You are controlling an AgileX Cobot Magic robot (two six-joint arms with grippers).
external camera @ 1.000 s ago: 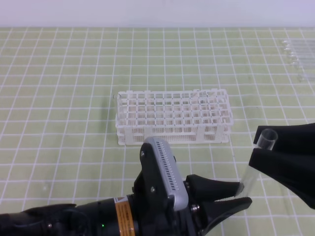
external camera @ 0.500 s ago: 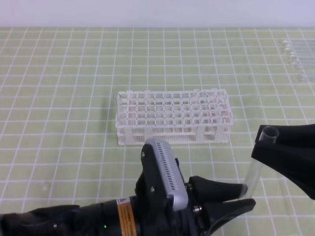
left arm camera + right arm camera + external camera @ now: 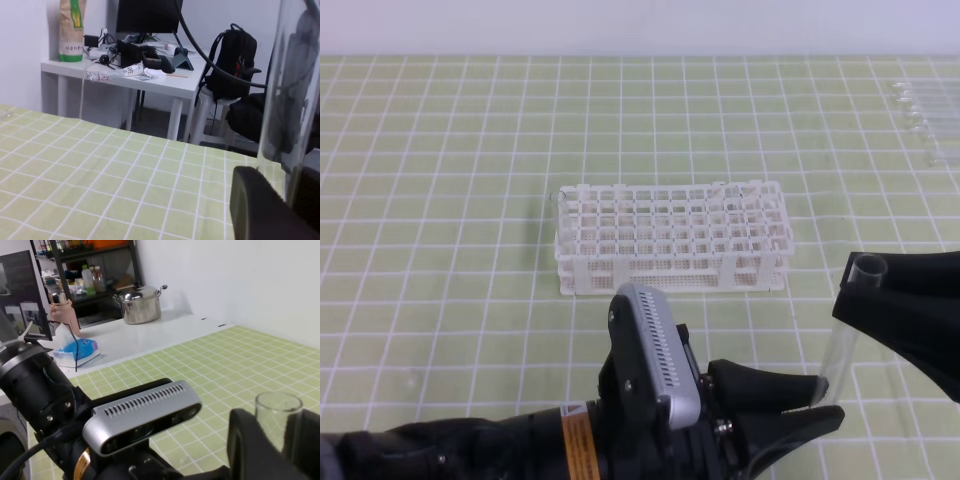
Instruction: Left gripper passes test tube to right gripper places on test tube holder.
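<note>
The test tube (image 3: pixel 842 335) stands nearly upright at the lower right, open rimmed end up. My left gripper (image 3: pixel 827 400) reaches in from the bottom and is shut on the tube's lower end. From the right, my right gripper (image 3: pixel 847 290) has its black fingers against the tube just under the rim. In the right wrist view the rim of the test tube (image 3: pixel 278 405) shows between the right gripper (image 3: pixel 280 440) fingers. Up close in the left wrist view, the test tube (image 3: pixel 295 100) rises beside a black finger (image 3: pixel 257 210). The white test tube holder (image 3: pixel 670 272) stands beyond, mid-table.
A row of clear tubes (image 3: pixel 925 115) lies at the far right back edge. The green gridded mat (image 3: pixel 440 200) covers the table. The left arm's ribbed silver block (image 3: pixel 655 350) rises just in front of the holder.
The right gripper's fingers have closed in on the tube's upper part. The left arm has shifted slightly down and right, still holding the tube's lower end.
</note>
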